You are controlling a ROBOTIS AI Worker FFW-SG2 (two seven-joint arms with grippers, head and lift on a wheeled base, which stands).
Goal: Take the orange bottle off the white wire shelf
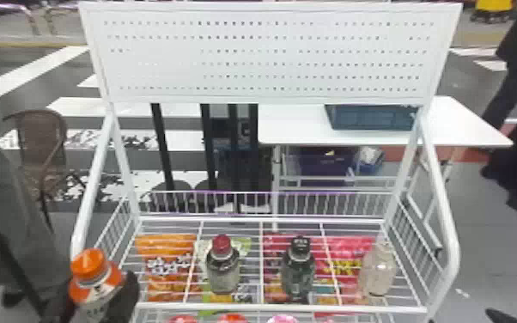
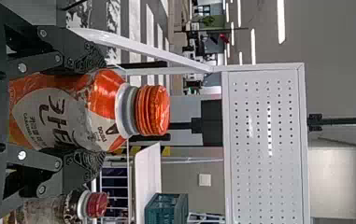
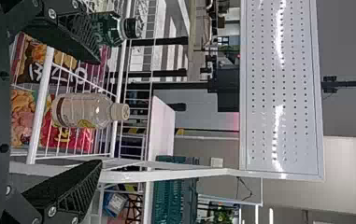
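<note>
In the head view, the left black gripper (image 1: pixel 94 298) pinches the orange plastic bottle with an orange cap and white label (image 1: pixel 98 284) between its two fingers, by the front left corner of the white wire shelf (image 1: pixel 270 306). The right black gripper (image 3: pixel 100 112) has its fingers spread wide with nothing between them, while a red-capped bottle (image 1: pixel 223 272), a black-capped dark green bottle (image 1: pixel 298 275) and a clear bottle (image 1: pixel 378 272) stand on the shelf.

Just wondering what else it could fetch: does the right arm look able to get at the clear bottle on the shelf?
Probably yes: its fingers stand open, and the clear bottle shows between them with nothing in front of it. The shelf's side frame by one finger may need care.
</note>
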